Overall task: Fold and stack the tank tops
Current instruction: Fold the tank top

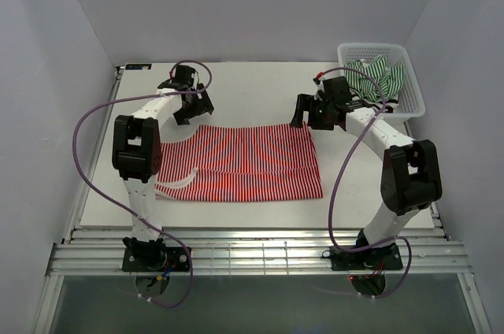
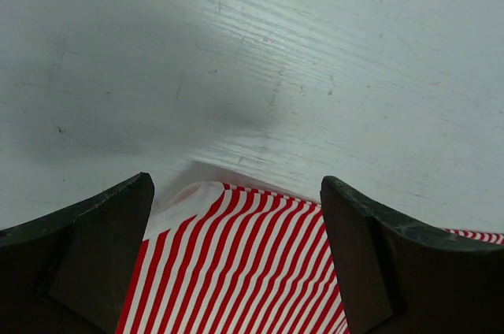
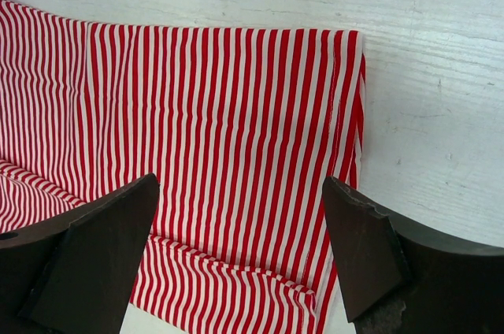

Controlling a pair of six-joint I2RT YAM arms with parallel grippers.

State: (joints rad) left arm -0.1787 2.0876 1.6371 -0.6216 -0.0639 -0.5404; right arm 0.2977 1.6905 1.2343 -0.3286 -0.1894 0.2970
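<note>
Jaws of left gripper (image 1: 194, 111) and right gripper (image 1: 308, 120) gape wide, apparently just above red-and-white top (image 1: 244, 165).

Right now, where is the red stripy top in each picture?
Top external: the red-and-white tank top lies mid-table, between both arms.
Left wrist: its corner shows at bottom centre, between the fingers of the left gripper.
Right wrist: it fills the left and middle, behind the right gripper.
Shared landmark: the white table past the top's far edge.
</note>
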